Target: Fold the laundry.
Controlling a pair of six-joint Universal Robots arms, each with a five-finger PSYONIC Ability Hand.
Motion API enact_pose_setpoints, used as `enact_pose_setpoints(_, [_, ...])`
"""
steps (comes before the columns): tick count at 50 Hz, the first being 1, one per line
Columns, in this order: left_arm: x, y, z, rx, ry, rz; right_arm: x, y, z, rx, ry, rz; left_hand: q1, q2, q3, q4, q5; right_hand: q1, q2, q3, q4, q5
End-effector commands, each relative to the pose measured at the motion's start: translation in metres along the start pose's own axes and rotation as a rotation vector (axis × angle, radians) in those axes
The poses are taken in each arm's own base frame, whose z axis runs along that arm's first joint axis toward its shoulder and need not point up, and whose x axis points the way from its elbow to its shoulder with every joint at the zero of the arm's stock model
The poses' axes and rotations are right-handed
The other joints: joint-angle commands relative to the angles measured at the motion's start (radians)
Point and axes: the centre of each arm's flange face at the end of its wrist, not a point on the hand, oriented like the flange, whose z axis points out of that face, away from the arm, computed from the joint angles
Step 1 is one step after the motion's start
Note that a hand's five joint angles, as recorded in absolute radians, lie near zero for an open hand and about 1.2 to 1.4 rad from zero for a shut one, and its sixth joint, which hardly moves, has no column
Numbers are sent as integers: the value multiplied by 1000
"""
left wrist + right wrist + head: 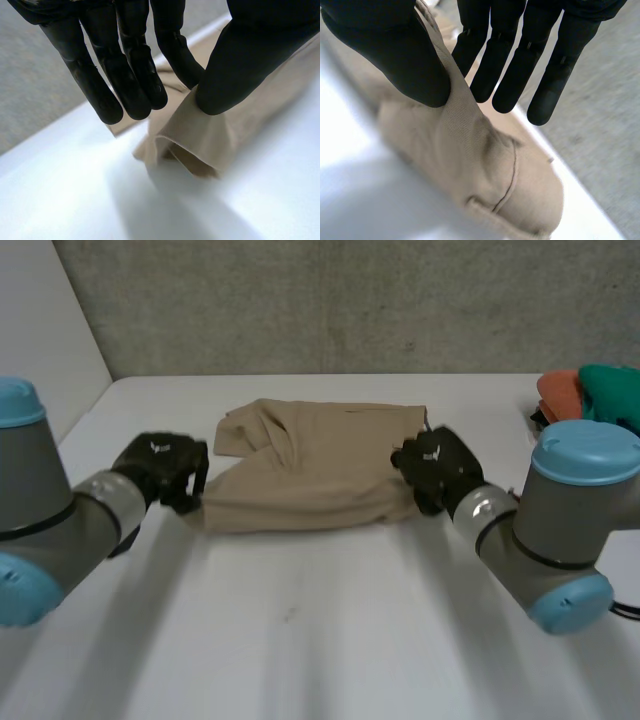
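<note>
A tan garment (pixel 310 470) lies crumpled in the middle of the white table (pixel 320 630). My left hand (pixel 160 466) is at its near left corner. In the left wrist view that hand (pixel 250 55) pinches a fold of the tan garment (pixel 200 135) between thumb and a finger, lifting the corner slightly. My right hand (pixel 440 466) is at the garment's right edge. In the right wrist view the right hand (pixel 390 45) pinches a raised ridge of the garment (pixel 485 165) between thumb and fingers (pixel 520 65).
A pile of orange and green clothes (pixel 590 392) lies at the table's back right edge. A grey wall stands behind the table. Bare white table stretches in front of the garment.
</note>
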Motion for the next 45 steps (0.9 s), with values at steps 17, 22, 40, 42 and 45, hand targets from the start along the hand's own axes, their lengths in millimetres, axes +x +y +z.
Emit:
enact_pose_setpoints(17, [44, -1, -130, -236, 269, 449, -9, -11, -114, -356, -361, -245, 237, 200, 204, 199, 242, 281, 225, 211, 195, 219])
enact_pose_setpoints(22, [33, -17, -95, -145, 171, 430, 0, -10, -96, -327, -290, -201, 237, 200, 204, 199, 242, 281, 225, 211, 195, 219])
enact_pose_setpoints(40, [17, -87, 89, 320, -154, 271, 49, -4, 46, 120, 234, -72, 237, 200, 204, 199, 242, 281, 225, 211, 195, 219])
enact_pose_setpoints(42, [19, -85, 102, 320, -171, 271, 49, -2, 58, 153, 264, -79, 237, 200, 204, 199, 242, 281, 225, 211, 195, 219])
enact_pose_setpoints(45, [25, -72, 125, 278, -195, 289, 45, 9, 78, 174, 296, -97, 237, 200, 204, 199, 242, 281, 225, 211, 195, 219])
